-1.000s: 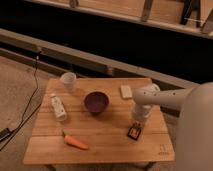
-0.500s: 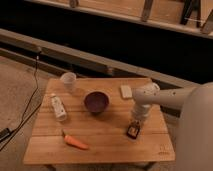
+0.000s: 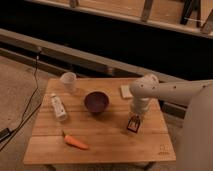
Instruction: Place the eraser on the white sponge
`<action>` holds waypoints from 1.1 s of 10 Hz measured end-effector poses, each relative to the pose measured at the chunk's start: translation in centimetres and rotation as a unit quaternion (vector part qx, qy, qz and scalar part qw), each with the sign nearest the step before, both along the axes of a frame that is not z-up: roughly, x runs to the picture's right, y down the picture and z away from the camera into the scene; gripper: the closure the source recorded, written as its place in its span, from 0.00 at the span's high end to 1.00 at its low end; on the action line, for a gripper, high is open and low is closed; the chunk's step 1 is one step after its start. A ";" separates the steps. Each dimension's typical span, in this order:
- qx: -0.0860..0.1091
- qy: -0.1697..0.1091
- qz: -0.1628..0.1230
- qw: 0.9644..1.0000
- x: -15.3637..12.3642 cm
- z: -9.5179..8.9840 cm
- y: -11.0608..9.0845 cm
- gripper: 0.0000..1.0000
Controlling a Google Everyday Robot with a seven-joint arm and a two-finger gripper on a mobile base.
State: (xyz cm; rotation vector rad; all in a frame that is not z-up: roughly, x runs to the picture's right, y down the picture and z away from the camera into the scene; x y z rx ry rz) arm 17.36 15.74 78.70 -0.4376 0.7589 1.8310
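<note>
**Eraser gripped above the table's right side**

The eraser (image 3: 133, 123) is seen in the air over the right part of the wooden table (image 3: 110, 145), with the gripper (image 3: 135, 117) closed on it from above. Its long axis is set roughly from the near edge toward the far edge, leaning slightly right. The white sponge (image 3: 126, 91) is found beyond it, near the far edge, apart from it. A dark bowl (image 3: 96, 101) is placed at the centre, with a white cup (image 3: 68, 81), a white bottle (image 3: 58, 107) and a carrot (image 3: 76, 142) on the left. Bare wood is left between eraser and sponge. A concrete floor and a dark wall are seen behind.
</note>
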 end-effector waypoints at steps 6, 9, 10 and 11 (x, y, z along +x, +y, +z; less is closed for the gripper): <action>0.015 -0.030 -0.096 0.995 -1.1 -3.0 -10.1 0.00; 0.021 -0.041 -0.124 0.991 0.9 -2.8 -15.3 0.00; 0.024 -0.045 -0.131 0.990 1.5 -2.5 -16.8 0.00; 0.025 -0.052 -0.139 0.989 2.0 -1.8 -18.3 0.00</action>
